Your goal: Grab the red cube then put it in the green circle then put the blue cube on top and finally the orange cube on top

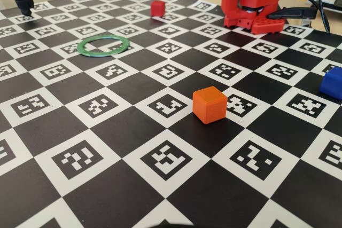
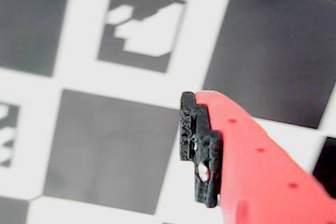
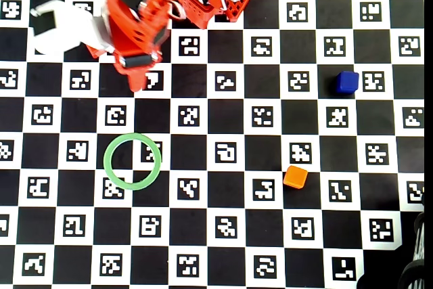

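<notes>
Overhead view is showing the red arm (image 3: 139, 21) sitting at the top left, folded over the board (image 3: 216, 235). The green circle (image 3: 132, 161) is lying empty below it. Going right, the orange cube (image 3: 295, 176) is waiting near the middle, and the blue cube (image 3: 346, 82) is sitting far right. The red cube (image 1: 157, 8) is only showing in the fixed view, near the back. The gripper (image 2: 202, 166) is holding nothing, but I cannot tell how wide it is standing. It should be reaching for red first, coming straight down. No words are readable, only square codes.
</notes>
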{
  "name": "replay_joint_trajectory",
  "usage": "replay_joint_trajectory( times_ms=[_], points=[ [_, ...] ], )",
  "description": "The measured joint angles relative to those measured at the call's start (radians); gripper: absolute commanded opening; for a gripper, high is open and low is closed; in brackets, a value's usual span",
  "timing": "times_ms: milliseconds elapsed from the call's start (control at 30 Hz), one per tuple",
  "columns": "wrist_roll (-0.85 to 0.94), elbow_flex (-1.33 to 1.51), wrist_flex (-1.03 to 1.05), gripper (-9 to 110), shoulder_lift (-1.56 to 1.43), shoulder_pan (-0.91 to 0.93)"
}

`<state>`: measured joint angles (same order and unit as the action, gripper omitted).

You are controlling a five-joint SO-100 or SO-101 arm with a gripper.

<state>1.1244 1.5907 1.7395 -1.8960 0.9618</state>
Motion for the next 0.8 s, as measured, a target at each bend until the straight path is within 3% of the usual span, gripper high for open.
replay_joint_trajectory(
  times_ms=[300, 800],
  points=[
    [0.207, 0.002, -0.023, 41, 0.083, 0.241],
    [0.169, 0.298, -0.410, 43, 0.120, 0.305]
  ],
)
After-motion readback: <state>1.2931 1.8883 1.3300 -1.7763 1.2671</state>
